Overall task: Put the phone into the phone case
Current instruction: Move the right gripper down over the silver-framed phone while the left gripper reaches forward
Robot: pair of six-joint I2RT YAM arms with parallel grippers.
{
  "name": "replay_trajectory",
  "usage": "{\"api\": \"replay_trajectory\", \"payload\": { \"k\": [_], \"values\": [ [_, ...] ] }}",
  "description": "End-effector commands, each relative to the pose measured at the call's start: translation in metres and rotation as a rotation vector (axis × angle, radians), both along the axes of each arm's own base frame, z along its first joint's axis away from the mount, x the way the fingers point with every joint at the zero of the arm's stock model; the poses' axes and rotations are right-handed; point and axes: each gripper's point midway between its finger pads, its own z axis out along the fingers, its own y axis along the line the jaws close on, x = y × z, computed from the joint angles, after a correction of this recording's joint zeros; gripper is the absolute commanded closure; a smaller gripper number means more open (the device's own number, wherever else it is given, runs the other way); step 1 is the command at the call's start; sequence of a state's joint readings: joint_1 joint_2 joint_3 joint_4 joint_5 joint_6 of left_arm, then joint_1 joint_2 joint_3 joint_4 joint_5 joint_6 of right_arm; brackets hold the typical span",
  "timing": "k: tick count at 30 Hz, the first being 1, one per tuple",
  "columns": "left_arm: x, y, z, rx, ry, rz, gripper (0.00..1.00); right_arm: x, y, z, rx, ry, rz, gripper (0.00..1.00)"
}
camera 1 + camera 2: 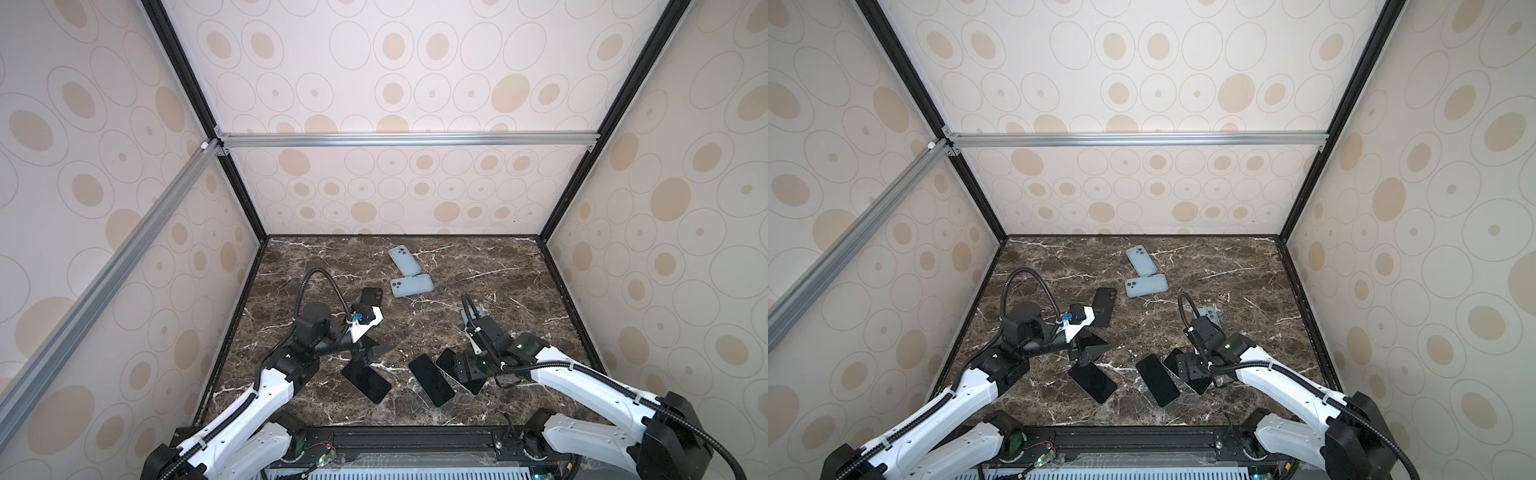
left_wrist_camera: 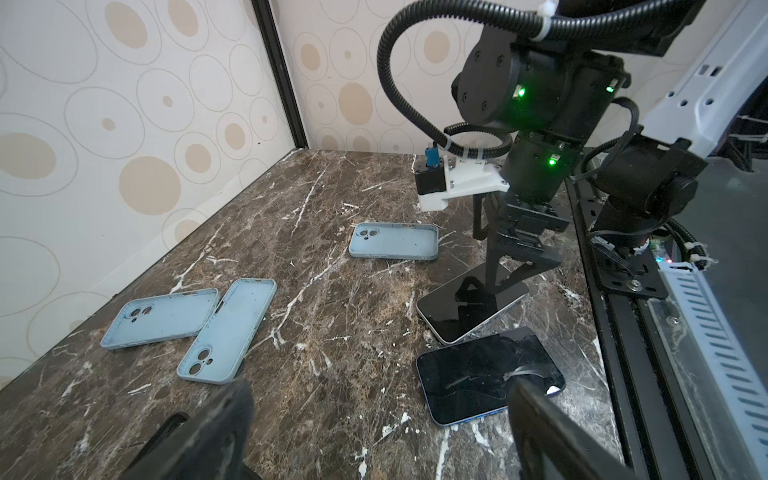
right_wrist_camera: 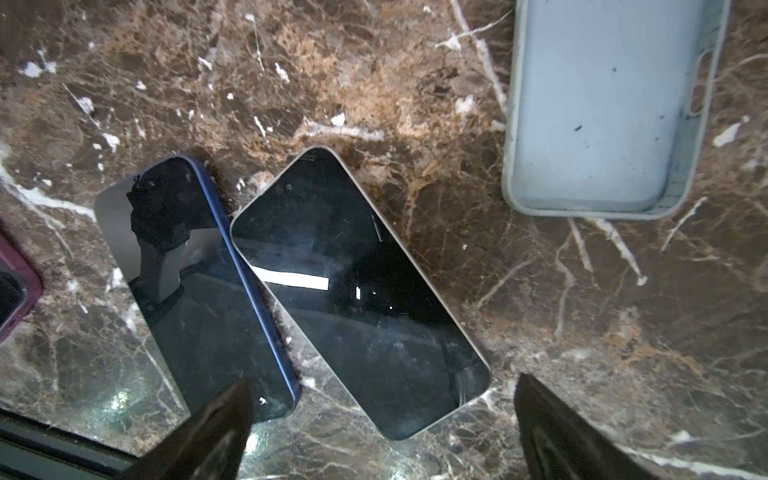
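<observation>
**Left hand** (image 1: 371, 350): the fingers are standing wide apart and gripping nothing; its own wrist view (image 2: 380, 386) is showing phones, back cases and the right arm beyond them. In both top views it is hanging at the lower middle of the frame, over the upper end of the left phone (image 1: 366, 381), which is lying screen up. They are not touching.

**Right hand** (image 3: 384, 382): released, fingers fully spread, holding nothing. It is pointing down over the silver phone (image 3: 357, 291), lower right of centre in both top views. In the left wrist view (image 2: 513, 270) one finger (image 2: 490, 270) is standing right at the screen; contact cannot be told.

**Phones:** the blue phone (image 3: 195, 291) is lying screen up against the silver phone's side. A black phone (image 1: 370, 297) is lying back up, left of centre.

**Cases:** the near case (image 3: 602, 108) is lying open side up and empty at the upper right of the right wrist view, apart from the silver phone. Two back cases (image 1: 404, 260) (image 1: 411, 286) are lying above centre in both top views, touching each other, both empty.
</observation>
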State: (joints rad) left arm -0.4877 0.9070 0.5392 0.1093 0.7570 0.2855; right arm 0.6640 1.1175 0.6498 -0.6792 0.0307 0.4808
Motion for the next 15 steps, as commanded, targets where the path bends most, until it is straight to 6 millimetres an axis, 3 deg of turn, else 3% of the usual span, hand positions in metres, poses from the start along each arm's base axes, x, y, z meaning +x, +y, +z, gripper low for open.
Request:
{"api": "replay_trajectory", "payload": {
  "k": [1, 15],
  "values": [
    [-0.003, -0.003, -0.003, 0.032, -0.019, -0.031, 0.04, 0.000, 0.004, -0.010, 0.001, 0.008, 0.013, 0.00],
    [-0.005, -0.006, -0.007, 0.047, -0.016, -0.036, 0.03, -0.003, 0.003, -0.031, -0.037, 0.068, 0.015, 0.00]
  ]
}}
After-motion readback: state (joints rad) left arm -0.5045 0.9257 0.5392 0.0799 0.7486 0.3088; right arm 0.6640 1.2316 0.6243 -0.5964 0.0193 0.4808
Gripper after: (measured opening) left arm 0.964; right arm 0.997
